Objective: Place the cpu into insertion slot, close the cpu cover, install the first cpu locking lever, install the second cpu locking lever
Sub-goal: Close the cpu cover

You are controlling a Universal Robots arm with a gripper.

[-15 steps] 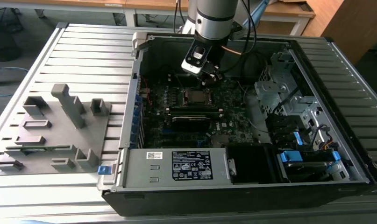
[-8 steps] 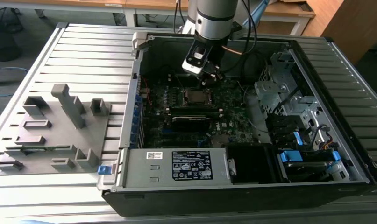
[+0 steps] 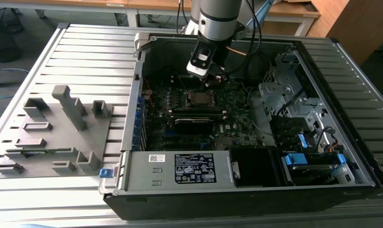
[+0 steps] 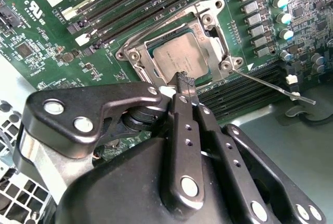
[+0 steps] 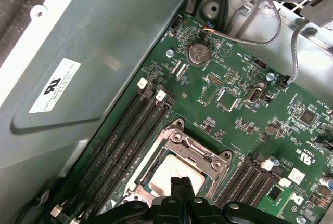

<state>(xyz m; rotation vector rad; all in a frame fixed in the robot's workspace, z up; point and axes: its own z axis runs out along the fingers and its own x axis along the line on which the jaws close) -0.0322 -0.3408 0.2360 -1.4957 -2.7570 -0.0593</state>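
The cpu [image 4: 177,57] lies in the insertion slot [image 3: 198,98] on the green motherboard, its dull silver top showing. The cpu cover [image 4: 210,26], a silvery frame, lies down around the chip, which shows through its window. One thin wire locking lever [image 4: 270,86] sticks out from a socket corner over the memory slots, unlatched. Another lever rod [image 4: 161,24] runs along the socket's edge. My gripper [image 4: 184,80] hangs just above the chip's edge with its two black fingers pressed together and nothing between them. The chip [image 5: 169,174], the cover [image 5: 200,154] and the gripper [image 5: 179,183] also appear in the first wrist view.
The open computer case [image 3: 134,109] lies on a slatted metal table. Black memory slots [image 5: 130,130] flank the socket. A power supply [image 3: 178,168] fills the near end and a drive cage [image 3: 286,95] the exterior view's right. A grey fixture block [image 3: 58,128] stands at the exterior view's left.
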